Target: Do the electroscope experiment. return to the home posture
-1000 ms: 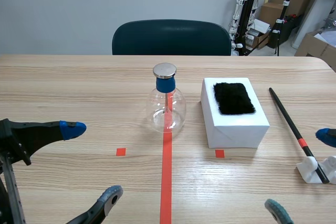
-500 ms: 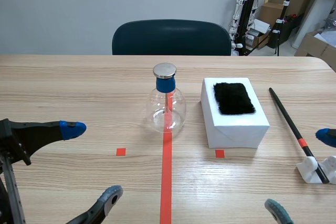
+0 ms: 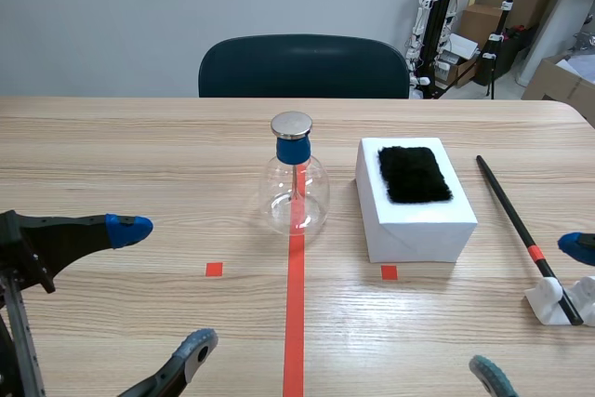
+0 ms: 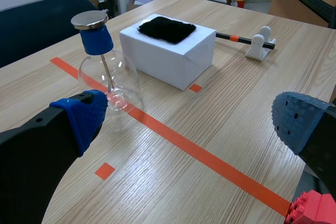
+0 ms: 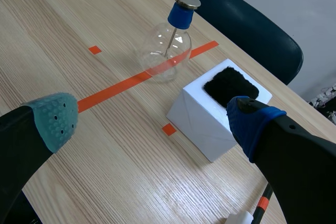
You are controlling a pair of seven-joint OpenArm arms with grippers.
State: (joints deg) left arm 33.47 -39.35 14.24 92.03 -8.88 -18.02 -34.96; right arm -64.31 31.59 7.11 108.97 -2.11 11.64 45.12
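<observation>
Nothing on the table [image 3: 139, 146] had shifted over the past second, and both arms kept to their low places at its near edge. The right gripper [image 3: 535, 310] sat a touch higher than the left. It was spread wide and held nothing. The left gripper [image 3: 163, 287] stood just as wide and as empty, its thick black fingers tipped with soft dotted pads [image 3: 130, 228], one blue, one grey-green.

Between the two arms and well ahead of both, the electroscope [image 3: 296, 194] stood upright on the orange-red tape line [image 3: 295, 313]. It was a round flask of clear glass, closed by a blue stopper [image 3: 293, 150] and capped with a flat, shiny metal disc [image 3: 292, 124]. A thin stem [image 3: 299, 178] ran down into the bulb.

Just beside it, toward the right arm, lay a white box [image 3: 418, 220] with crisp folded edges and a shaggy black fur patch [image 3: 415, 174] on its top. Farther right, apart from the box, a slim black rod [image 3: 507, 204] with an orange band lay aslant, its near end resting in a small white stand [image 3: 558, 304].

The tabletop was pale wood-grain laminate. A dark padded chair [image 3: 302, 67] with a rounded back stood behind the far edge.
</observation>
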